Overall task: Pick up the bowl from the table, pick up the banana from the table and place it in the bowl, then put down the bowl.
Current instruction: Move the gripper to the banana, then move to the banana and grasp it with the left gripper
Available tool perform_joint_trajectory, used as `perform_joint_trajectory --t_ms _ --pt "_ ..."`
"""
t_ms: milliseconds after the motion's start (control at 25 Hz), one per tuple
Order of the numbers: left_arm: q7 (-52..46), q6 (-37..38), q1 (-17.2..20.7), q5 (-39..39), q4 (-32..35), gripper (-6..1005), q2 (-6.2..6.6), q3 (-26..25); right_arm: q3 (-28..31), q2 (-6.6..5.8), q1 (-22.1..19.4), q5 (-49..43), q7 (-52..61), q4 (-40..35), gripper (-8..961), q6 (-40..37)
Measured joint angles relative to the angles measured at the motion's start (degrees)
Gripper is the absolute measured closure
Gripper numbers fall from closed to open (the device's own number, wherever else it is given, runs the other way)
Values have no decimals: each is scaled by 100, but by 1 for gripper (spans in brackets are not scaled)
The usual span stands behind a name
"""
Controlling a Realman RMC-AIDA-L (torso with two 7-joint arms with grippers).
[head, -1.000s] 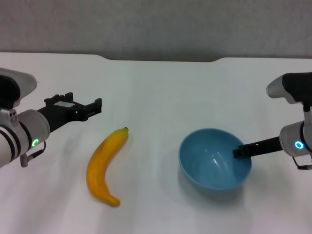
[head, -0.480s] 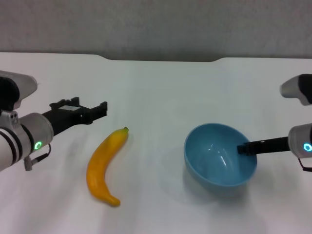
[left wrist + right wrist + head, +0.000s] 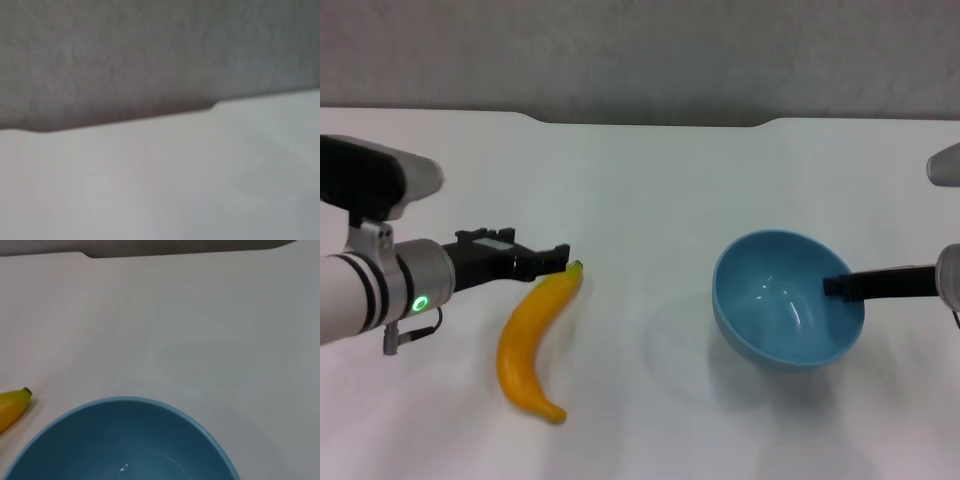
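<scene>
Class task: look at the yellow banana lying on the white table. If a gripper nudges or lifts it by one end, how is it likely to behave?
The banana is curved and lies flat on the table, so a nudge would probably swing it round rather than roll it. The left gripper is by its stem end; lifted from there, the long body would likely droop. Its smooth skin may slip.

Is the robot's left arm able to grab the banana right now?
Probably yes. The left gripper sits right by the banana's stem end, and only bare table lies around it. The bowl is off to the right, on the right gripper.
</scene>
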Motion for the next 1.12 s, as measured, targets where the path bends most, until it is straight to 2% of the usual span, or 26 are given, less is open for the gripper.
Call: perform_joint_trajectory --t_ms 40,200,320,480,600,800,1120 --pt "-315 -49 -63 480 -4 107 -26 -26 -1 1 0 1 1 -18 928 -16" --pt "-1170 -150 -178 1535 -12 107 -59 -23 -16 7 0 39 2 -58 927 -45" --pt "-1300 -260 -200 1619 -11 107 -61 -21 -84 3 -7 129 1 -108 927 -48" --pt "-1534 -939 -329 1631 -43 107 -46 -196 -122 -12 -43 142 1 -178 927 -48" --pt "-1583 -1080 -374 1796 -29 108 -48 -213 -126 -26 -40 148 1 -198 927 -47" --pt "-1615 -1011 -427 2113 132 108 -70 -162 -177 -17 -7 153 52 -435 928 -119" --pt "-1622 -801 -475 2161 303 107 -97 -129 -223 -14 -2 161 124 -510 928 -123"
